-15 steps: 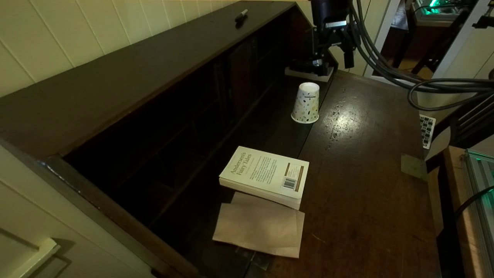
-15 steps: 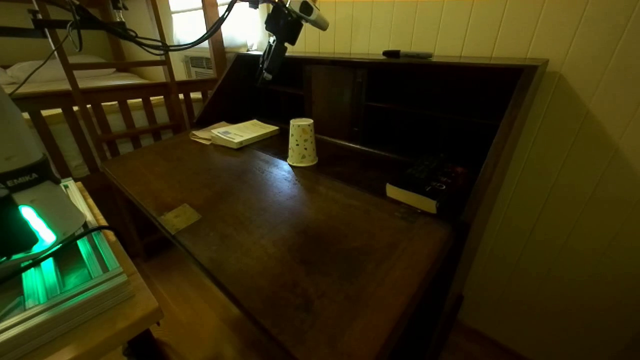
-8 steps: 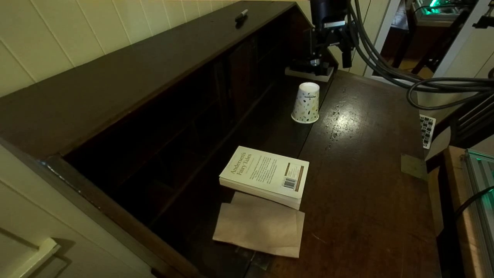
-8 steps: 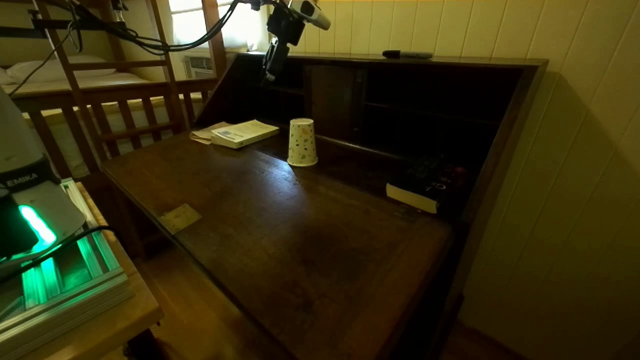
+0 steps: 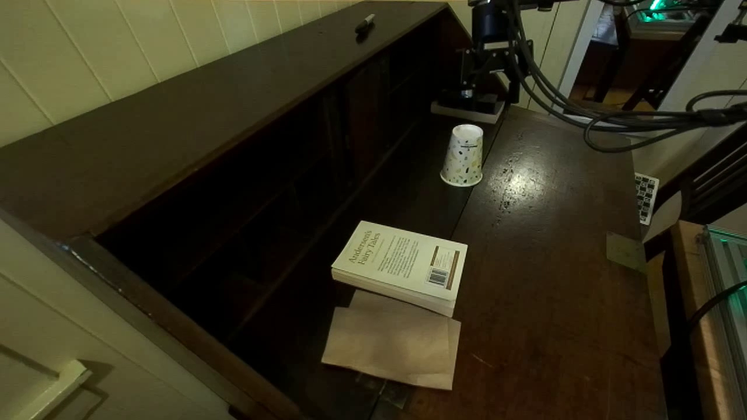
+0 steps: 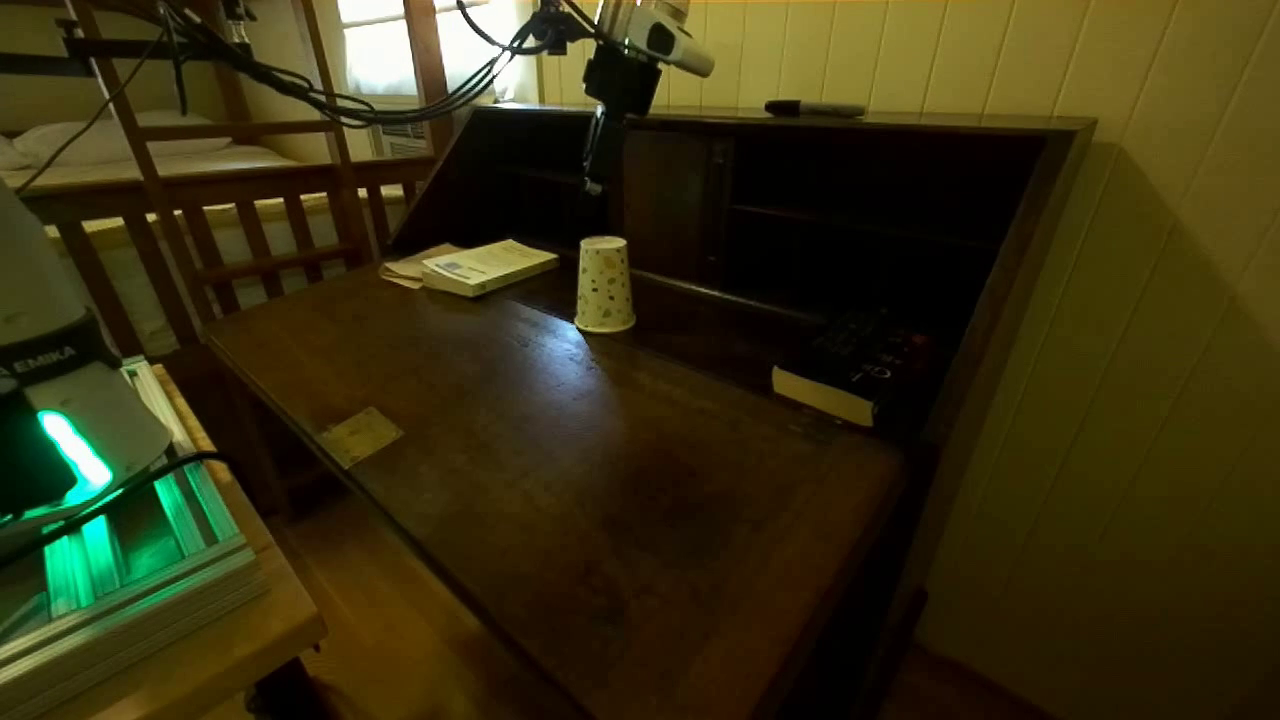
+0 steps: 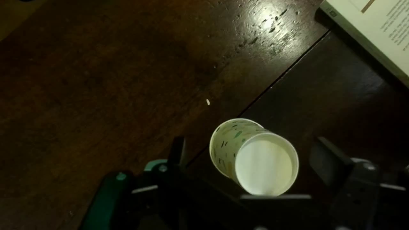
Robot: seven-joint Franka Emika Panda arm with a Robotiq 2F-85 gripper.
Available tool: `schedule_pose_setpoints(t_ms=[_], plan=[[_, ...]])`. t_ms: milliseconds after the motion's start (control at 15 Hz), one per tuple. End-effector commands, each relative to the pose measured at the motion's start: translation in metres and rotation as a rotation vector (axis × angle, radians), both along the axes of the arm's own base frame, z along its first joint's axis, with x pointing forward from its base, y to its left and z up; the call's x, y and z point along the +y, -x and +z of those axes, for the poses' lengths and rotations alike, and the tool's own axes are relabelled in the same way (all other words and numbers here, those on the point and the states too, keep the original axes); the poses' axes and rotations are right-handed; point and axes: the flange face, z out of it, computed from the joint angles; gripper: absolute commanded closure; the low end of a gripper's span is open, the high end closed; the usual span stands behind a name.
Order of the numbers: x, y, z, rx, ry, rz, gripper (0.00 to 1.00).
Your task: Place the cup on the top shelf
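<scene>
So the cup point(image 5: 463, 156) is standing upside down on the desk point(image 5: 554, 280), right at the seam point(image 7: 286, 72) that runs across its surface. White base up, little specks all over the sides. The gripper point(image 7: 250, 153) hangs above it, fingers point(image 7: 324, 161) spread wider than the cup, and it's got hold of nothing. In the wrist view the cup shows up between the fingertips, but both exterior views have a visible gap between gripper and cup, so they're not touching.

In an exterior view the top shelf point(image 5: 233, 99) runs along the left, higher than the desk, with a marker point(image 5: 365, 23) lying toward its far end. Nearer than the cup there's a pale paperback point(image 5: 402, 262), Andersen's Fairy Tales, flat with the barcode side up, and some brown paper point(image 5: 391, 347) just on its near side. Can't tell if the paper goes under it.

In an exterior view a thick dark book point(image 6: 850, 372) lies flat to the right of the cup. A white section of the arm point(image 6: 115, 390) with EMIKA lettering stands at the near left, a green light point(image 6: 75, 460) glowing on it.
</scene>
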Motion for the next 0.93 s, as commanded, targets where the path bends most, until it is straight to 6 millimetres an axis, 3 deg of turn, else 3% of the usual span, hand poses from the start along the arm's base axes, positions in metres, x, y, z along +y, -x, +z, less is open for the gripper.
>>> schedule_pose_setpoints(t_ms=[0,400,867], plan=[[-0.024,-0.014,-0.002,-0.005,-0.071,-0.030,0.00],[-0.041,-0.040,-0.013,0.044,-0.171,0.009,0.00],[-0.037,-0.068,-0.037,0.139,-0.223,0.049,0.00]])
